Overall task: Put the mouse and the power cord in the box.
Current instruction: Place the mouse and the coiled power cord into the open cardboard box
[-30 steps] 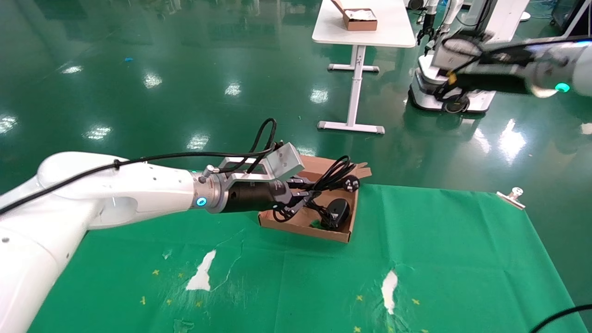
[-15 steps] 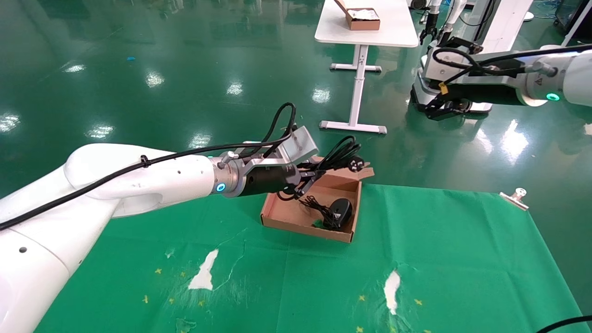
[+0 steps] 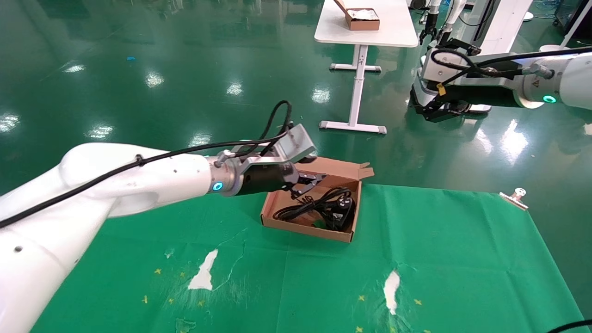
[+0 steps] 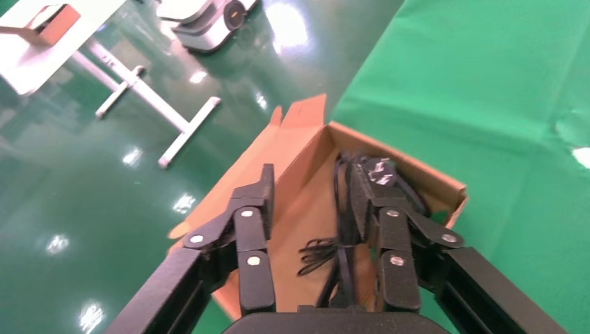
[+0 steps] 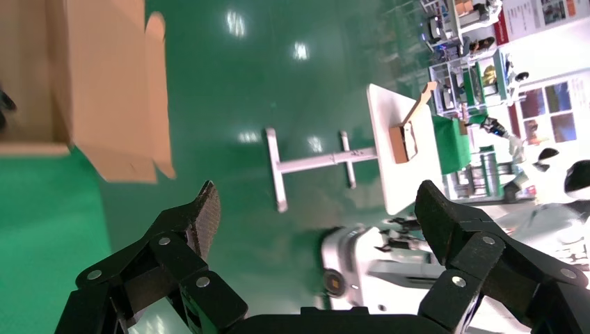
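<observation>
Lying in box [image 3: 344, 238], power cord [image 3: 314, 207] beneath empty left tool [image 3: 315, 181]

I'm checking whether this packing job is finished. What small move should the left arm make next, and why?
Probably lift the left tool up and back, clear of the box. Its fingers are open and empty, and the power cord lies inside the box over the mouse, so nothing seems left to place. The right tool is moving, held up off the table.
</observation>
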